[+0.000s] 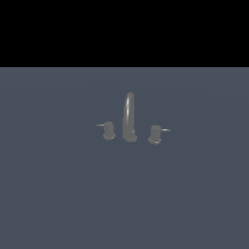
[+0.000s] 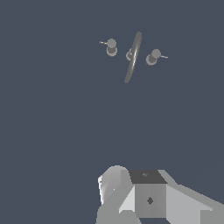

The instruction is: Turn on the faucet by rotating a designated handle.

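Small dull-grey metal faucet (image 1: 129,119) sits mid-scene on the flat slate-blue tabletop (image 1: 58,194). It is 3 separate pieces in a row: a tall narrow arched spout (image 1: 129,114) in the middle and 1 short cylindrical valve on each side.

The short grey cylindrical handle (image 1: 109,130) stands on the exterior view's left of the spout, its thin rod lever pointing further left. The twin grey valve knob (image 1: 155,133) is on the exterior view's right, lever pointing right. Both stand just beside the spout base, apart from it.

The exterior view shows only faucet and tabletop, no arm. The wrist view looks down from above: the faucet (image 2: 132,54) lies far off, the spout (image 2: 133,57) reads as a slanted bar, and the handle (image 2: 111,46) and twin knob (image 2: 152,57) flank it. Near the camera a pale grey blocky gripper (image 2: 148,199) body fills the edge, well apart from the faucet. Fingers are out of sight, so cannot tell if they are apart or together.
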Robot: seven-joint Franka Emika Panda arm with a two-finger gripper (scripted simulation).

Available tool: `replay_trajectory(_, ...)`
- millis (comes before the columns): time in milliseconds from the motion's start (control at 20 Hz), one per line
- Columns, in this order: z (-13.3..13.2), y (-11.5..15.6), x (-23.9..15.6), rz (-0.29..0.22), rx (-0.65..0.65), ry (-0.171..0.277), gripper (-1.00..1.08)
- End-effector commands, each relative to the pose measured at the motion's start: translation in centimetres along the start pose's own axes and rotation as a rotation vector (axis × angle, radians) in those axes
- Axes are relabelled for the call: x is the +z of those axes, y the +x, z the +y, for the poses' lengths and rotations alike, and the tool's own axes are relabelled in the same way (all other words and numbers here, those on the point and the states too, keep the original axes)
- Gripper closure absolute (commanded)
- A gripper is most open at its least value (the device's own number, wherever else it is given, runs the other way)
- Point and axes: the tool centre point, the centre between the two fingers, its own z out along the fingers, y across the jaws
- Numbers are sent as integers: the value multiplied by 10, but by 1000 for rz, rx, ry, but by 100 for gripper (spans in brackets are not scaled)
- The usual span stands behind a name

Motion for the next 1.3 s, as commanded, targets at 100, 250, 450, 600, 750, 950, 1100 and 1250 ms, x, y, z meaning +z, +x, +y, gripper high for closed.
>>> replay_trajectory(100, 0, 0, 0, 0, 2, 0, 108)
replay_trajectory(250, -3, 2, 3, 0, 13, 0, 108)
replay_trajectory(450, -9, 5, 10, 0, 43, 0, 108)
replay_trajectory(600, -15, 9, 18, 0, 77, 1, 108)
replay_trajectory(750, -23, 15, 28, 1, 120, 1, 108)
replay_trajectory(950, -37, 26, 45, 1, 194, 2, 108)
replay_trajectory(1100, -48, 36, 60, 1, 258, 3, 108)
replay_trajectory(1250, -59, 47, 75, 2, 323, 4, 108)
